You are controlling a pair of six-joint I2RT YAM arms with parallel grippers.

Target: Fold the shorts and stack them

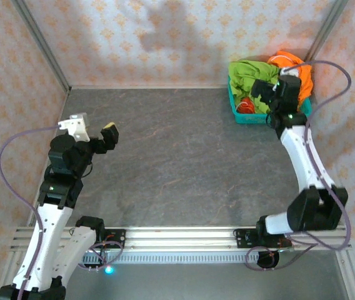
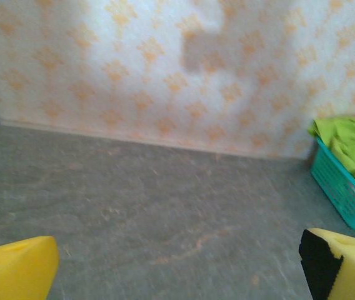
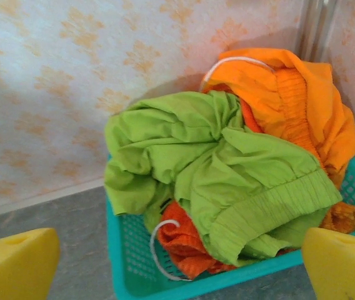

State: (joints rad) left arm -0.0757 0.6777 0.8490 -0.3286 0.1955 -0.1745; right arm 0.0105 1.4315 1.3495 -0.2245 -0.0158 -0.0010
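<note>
Yellow-padded jaws gape empty: right arm (image 1: 276,94) over basketed shorts (image 3: 227,169), left arm (image 1: 99,137) raised.

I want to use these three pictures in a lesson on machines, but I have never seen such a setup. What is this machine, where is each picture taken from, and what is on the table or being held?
These are two robot arms bolted at the near edge of a grey table. The wide picture comes from a fixed camera above and behind them. The other two come from small cameras on each wrist, so the yellow pads at the bottom corners are the arm's own fingers.

The left gripper hangs open above bare table and holds nothing. The right gripper is open at a teal basket in the far right corner, also holding nothing.

In the basket lies a crumpled heap of cloth shorts: the lime green shorts on top, the orange shorts behind and beneath them, with white drawstrings showing. Nothing has been folded yet.
</note>
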